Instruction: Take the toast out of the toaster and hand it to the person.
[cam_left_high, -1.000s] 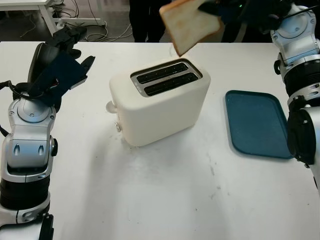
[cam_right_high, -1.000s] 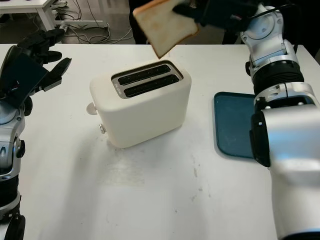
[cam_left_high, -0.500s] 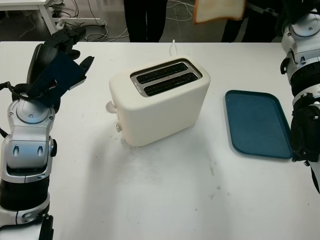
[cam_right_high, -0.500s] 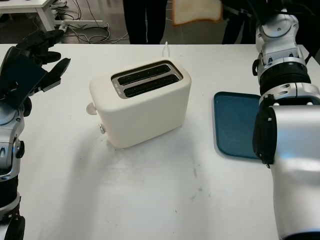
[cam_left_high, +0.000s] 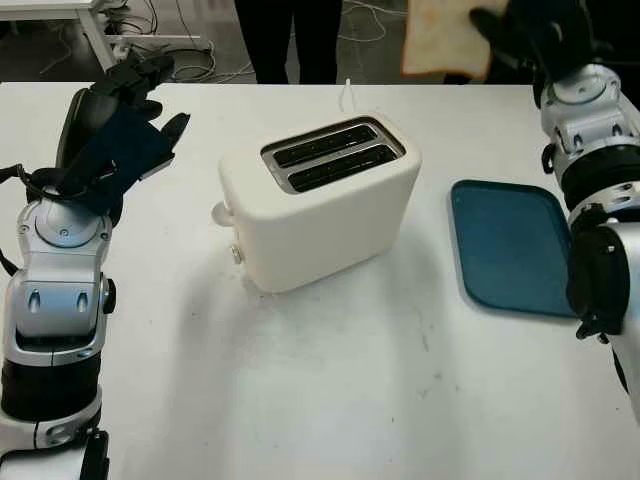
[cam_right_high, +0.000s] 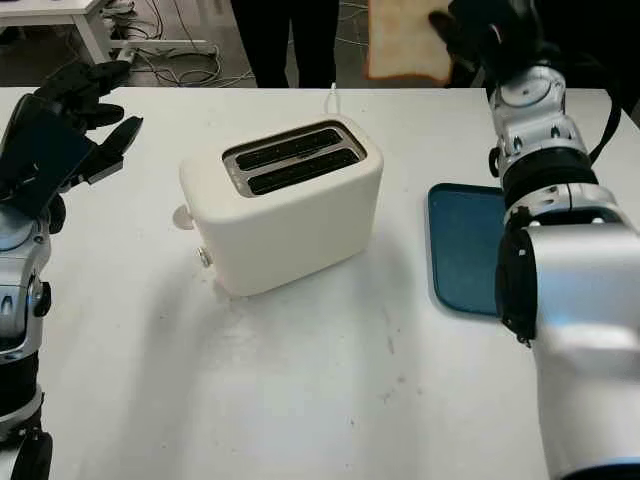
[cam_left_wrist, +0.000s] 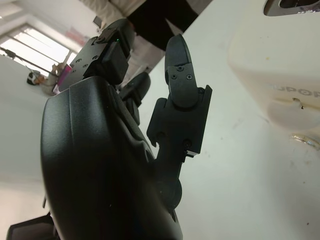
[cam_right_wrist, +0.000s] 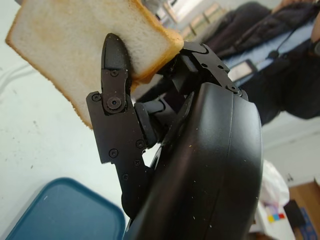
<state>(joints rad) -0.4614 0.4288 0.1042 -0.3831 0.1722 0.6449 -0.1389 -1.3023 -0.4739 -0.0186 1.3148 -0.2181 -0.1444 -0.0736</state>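
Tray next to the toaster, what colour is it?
The tray is dark teal blue, shown best in the left eye view.

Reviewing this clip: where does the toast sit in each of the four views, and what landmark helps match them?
Left eye view: toast at the top edge, right of centre, held by the right hand beyond the table's far edge.
Right eye view: toast at the top edge, right of centre.
Left wrist view: not in it.
Right wrist view: toast pinched between the fingers.
Shared landmark: blue tray, right of the toaster.

Head stereo eyes look down at the toaster (cam_left_high: 318, 200); wrist cameras hug each hand.
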